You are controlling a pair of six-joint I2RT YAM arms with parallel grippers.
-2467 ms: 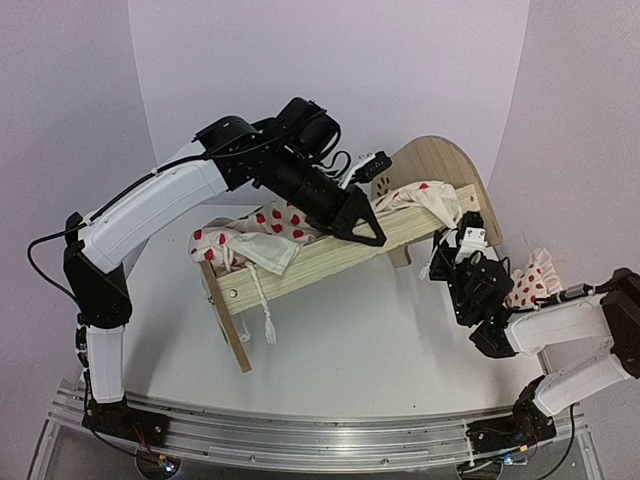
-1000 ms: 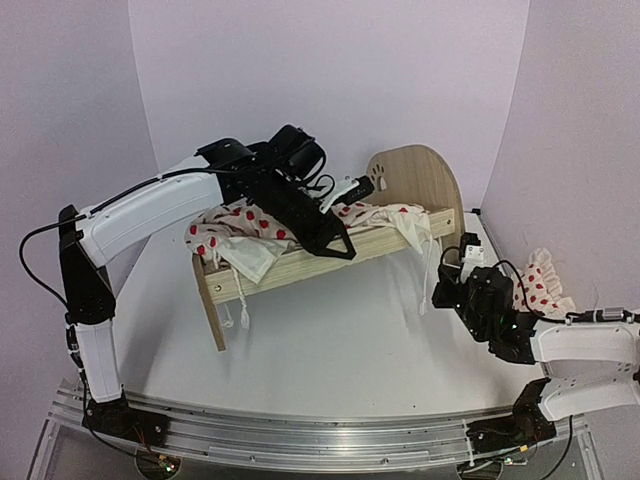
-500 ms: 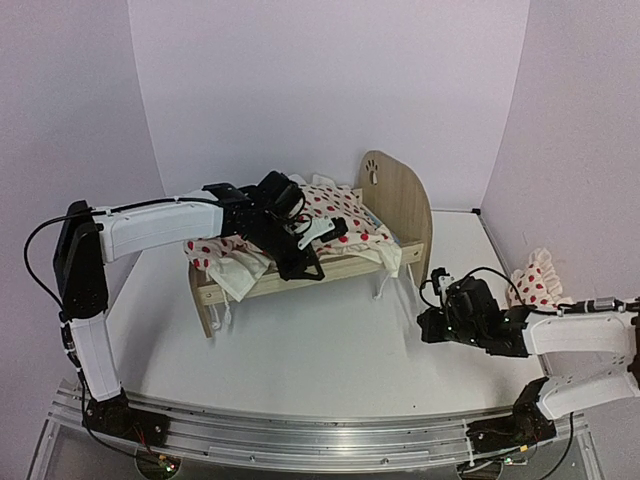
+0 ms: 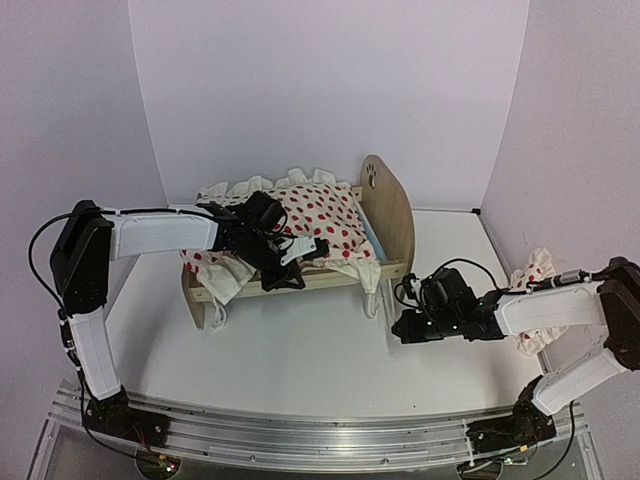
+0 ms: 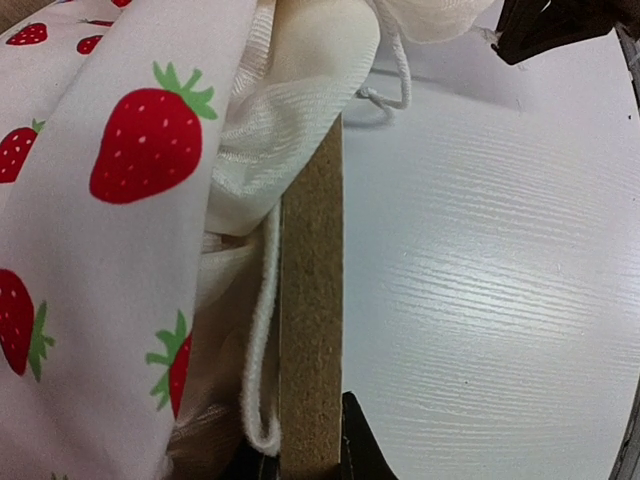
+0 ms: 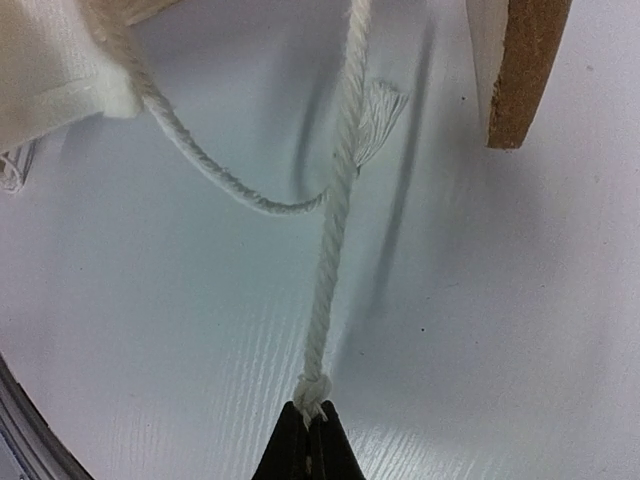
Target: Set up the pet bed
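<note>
Two arms: the left gripper [image 4: 287, 274] is at the near side of the pet bed [image 4: 393, 222]; the right gripper [image 4: 401, 327] is low over the table [image 4: 300, 375], just in front of the bed's tall end.
Pet bed: it stands upright on its legs, left of centre and toward the back wall, with its tall end to the right.
Left gripper: the jaws are closed on both faces of the side rail [image 5: 310, 290], so the frame is held.
Right gripper: the fingertips are pinched tight on the knotted end of a white cord [image 6: 335, 240] that runs up to the cover's hem.
Duvet [image 4: 322, 215]: strawberry-printed, it is spread over the top, bunched at the low end and spilling over the near rail.
Pillow [image 4: 535, 275]: it lies on the table at the far right, well apart from the bed.
Step in hand: probably settling the frame in place while the bedding is still untidy.
Next move: it likely calls for freeing the cord, smoothing the duvet flat, then fetching the pillow; tugging the cord could drag the cover off.
</note>
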